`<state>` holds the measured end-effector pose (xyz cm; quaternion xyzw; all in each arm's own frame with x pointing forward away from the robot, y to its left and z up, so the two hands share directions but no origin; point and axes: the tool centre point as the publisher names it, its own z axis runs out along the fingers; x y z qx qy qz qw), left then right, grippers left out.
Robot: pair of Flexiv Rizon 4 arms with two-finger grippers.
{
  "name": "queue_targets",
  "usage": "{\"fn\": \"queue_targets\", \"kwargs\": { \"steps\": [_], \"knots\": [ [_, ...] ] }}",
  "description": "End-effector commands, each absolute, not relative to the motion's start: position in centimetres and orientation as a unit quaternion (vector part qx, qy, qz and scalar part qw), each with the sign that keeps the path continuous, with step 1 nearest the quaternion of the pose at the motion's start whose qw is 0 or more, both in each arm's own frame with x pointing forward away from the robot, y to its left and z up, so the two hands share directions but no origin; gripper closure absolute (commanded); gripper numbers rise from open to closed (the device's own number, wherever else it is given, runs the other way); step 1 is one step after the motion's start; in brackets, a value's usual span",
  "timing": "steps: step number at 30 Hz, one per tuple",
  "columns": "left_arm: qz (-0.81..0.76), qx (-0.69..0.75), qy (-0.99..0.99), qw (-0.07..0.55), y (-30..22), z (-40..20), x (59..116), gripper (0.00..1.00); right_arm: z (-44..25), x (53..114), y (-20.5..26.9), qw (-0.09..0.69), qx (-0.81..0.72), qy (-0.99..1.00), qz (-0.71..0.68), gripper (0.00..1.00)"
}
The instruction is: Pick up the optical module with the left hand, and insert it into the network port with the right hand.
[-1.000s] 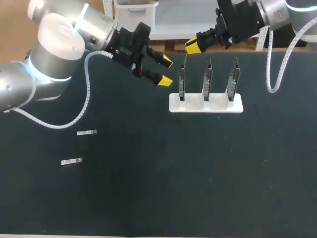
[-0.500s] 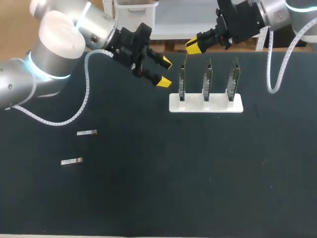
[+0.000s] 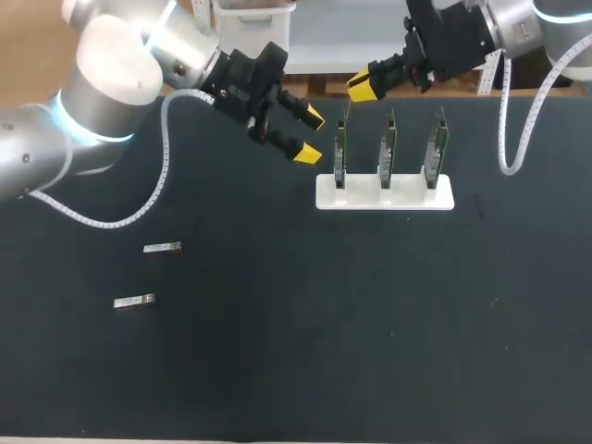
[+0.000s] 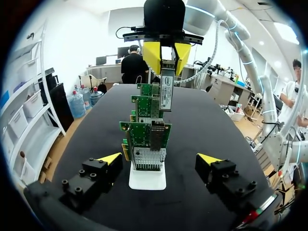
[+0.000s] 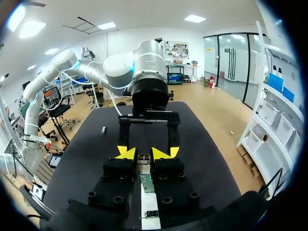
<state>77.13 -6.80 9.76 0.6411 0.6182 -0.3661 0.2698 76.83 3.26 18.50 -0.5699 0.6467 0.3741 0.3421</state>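
On the dark surface (image 3: 277, 351), the module hangs over the card stand while our left arm backs off.
In the past second our left arm's elbow has drawn back slightly. Its left gripper (image 3: 308, 135) stands wide and empty beside the white stand (image 3: 384, 192). Our right gripper (image 3: 363, 88), unmoved, pinches the optical module (image 4: 167, 91) upright above the end card (image 3: 339, 155). We judge the handover done; lowering into the network port (image 4: 157, 136) remains.

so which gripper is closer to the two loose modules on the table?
Left. The left gripper hangs open beside the card rack, on the side facing the loose modules. The right gripper is farther off, above the rack's end card, shut on an optical module.
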Motion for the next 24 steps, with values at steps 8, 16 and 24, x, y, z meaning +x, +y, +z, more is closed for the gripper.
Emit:
{"fn": "queue_targets", "kwargs": {
  "steps": [8, 16, 24],
  "knots": [
    [-0.367, 0.643, 0.617, 0.266, -6.91, 9.79, 78.02, 0.0, 18.49, 76.93, 3.32, 0.339, -0.572, 0.647, 0.373, 1.0],
    [-0.363, 0.643, 0.619, 0.267, -7.03, 9.67, 78.01, 0.0, 18.55, 77.01, 3.42, 0.337, -0.575, 0.643, 0.377, 1.0],
    [-0.363, 0.643, 0.619, 0.267, -7.03, 9.67, 78.01, 0.0, 18.7, 77.22, 3.78, 0.336, -0.585, 0.637, 0.375, 1.0]
  ]
}}
